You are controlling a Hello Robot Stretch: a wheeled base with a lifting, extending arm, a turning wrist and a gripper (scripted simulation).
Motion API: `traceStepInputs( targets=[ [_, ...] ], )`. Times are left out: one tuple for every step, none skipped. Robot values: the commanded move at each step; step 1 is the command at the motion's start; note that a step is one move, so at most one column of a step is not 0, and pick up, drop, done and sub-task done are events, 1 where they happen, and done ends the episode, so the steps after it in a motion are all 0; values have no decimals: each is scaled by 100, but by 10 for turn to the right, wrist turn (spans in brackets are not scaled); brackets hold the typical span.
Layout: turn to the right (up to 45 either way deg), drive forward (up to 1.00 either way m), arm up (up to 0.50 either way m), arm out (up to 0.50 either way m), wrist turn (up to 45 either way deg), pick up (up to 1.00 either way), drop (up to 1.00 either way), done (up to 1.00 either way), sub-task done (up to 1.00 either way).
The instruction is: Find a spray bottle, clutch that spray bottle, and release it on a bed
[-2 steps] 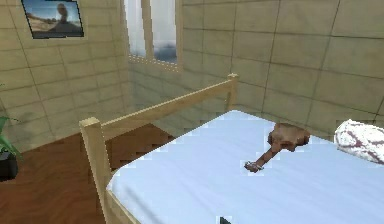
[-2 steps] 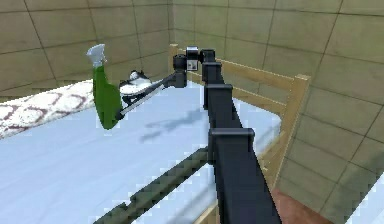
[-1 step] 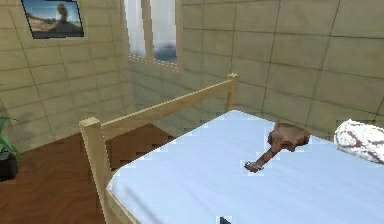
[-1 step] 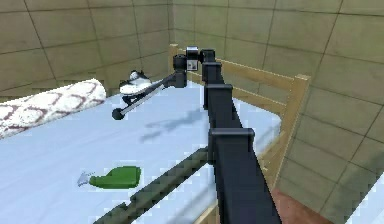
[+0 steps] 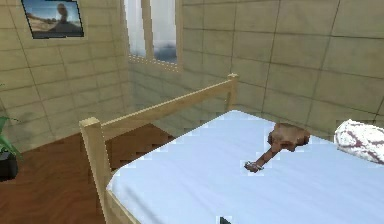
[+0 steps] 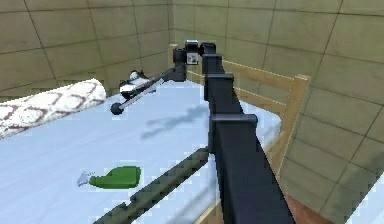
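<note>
A green spray bottle (image 6: pixel 115 178) with a pale head lies flat on the light blue sheet of the bed (image 6: pixel 60 150), near the arm side view's lower left. The dark arm (image 6: pixel 235 130) rises from the bottom edge over the bed. At its far end the gripper (image 6: pixel 140 90) points left above the sheet, near the pillow and well beyond the bottle. I cannot tell whether it holds anything. In the forward view the same bed (image 5: pixel 190 170) with its wooden frame (image 5: pixel 150 112) spreads across the lower right.
A long dark stick (image 6: pixel 150 195) lies on the sheet beside the bottle. A patterned pillow (image 6: pixel 50 105) (image 5: pixel 360 140) and a small brown guitar (image 5: pixel 280 142) rest on the bed. Brown floor (image 5: pixel 50 175), a plant (image 5: pixel 8 150), a window (image 5: pixel 150 28) and a wall picture (image 5: pixel 52 17) lie to the left.
</note>
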Motion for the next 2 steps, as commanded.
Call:
traceStepInputs(
  targets=[
    [0, 0, 0, -8, 0, 0, 0, 0, 0],
    [0, 0, 0, 0, 0, 0, 0, 100, 0]
  ],
)
